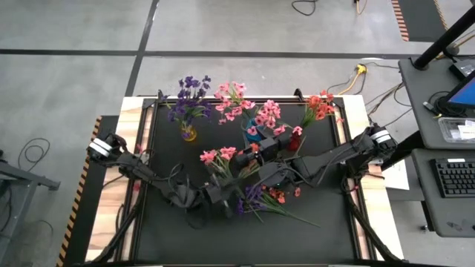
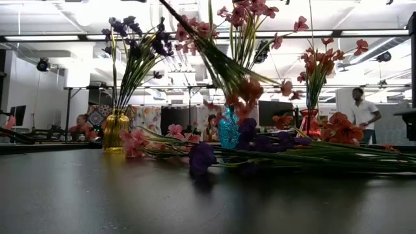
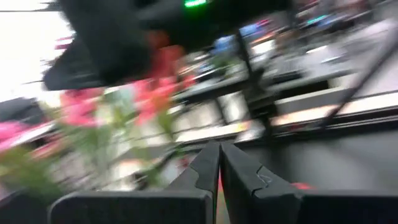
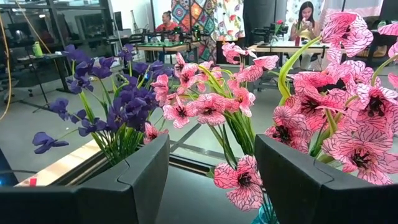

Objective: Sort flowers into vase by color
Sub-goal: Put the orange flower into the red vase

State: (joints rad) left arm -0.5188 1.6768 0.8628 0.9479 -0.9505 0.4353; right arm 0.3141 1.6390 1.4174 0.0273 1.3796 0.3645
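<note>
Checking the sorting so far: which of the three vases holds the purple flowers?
The yellow vase, at the far left of the row. It holds purple flowers, while the blue vase has pink ones and the red vase coral-red ones.

Grey concrete floor lying around the surface, crossed by dark tape lines. Side desk carrying a keyboard and laptop. Yellow cable trailing on the floor. Ceiling strip lights glowing. 1 person standing far behind; patterned hangings showing beyond.
</note>
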